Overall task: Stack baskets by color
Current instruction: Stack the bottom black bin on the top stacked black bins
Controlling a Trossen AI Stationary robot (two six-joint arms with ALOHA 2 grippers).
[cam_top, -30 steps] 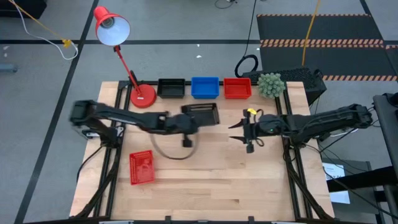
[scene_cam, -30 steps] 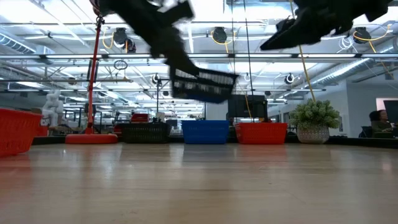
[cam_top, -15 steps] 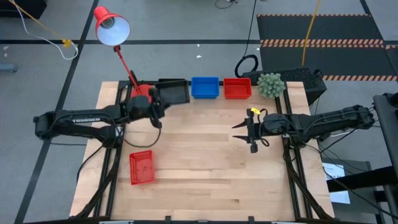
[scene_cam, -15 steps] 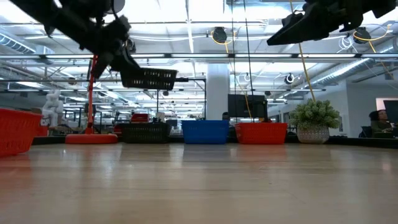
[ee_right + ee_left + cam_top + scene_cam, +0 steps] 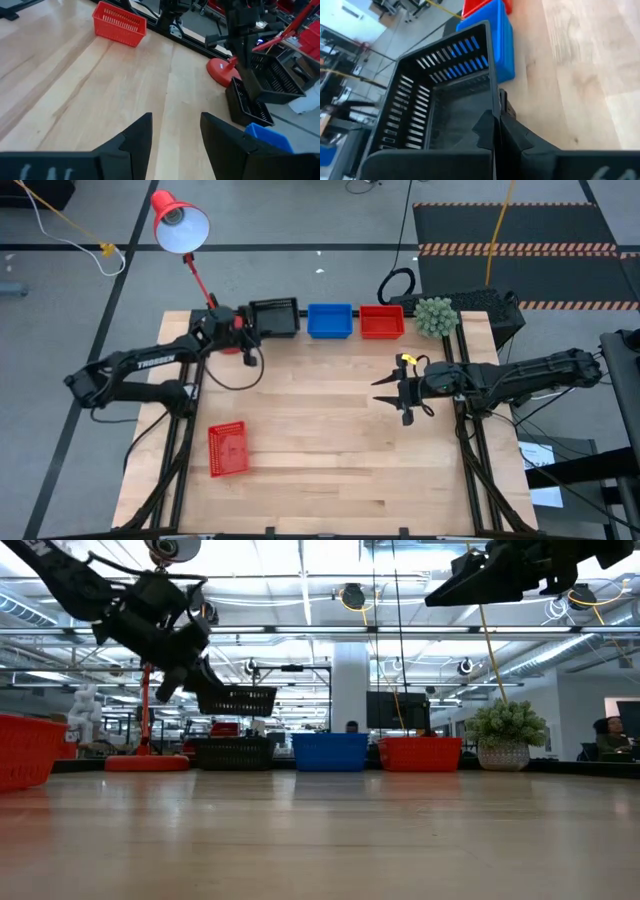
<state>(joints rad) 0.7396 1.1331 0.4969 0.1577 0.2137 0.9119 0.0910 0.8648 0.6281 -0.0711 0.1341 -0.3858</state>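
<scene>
Two dark jointed arms, the left arm [image 5: 140, 365] lettered white, the right arm [image 5: 520, 375] carrying a yellow tag.

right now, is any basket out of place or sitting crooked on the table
Yes. One red basket lies alone near the table's front left, turned askew to the edge, far from the row at the back, where another red basket sits. A black basket hangs tilted in the left gripper, above the black basket in that row.

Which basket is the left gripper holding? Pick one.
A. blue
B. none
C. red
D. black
D: the left gripper is shut on the wall of a black basket, carried in the air above the other black basket at the table's back edge.
</scene>
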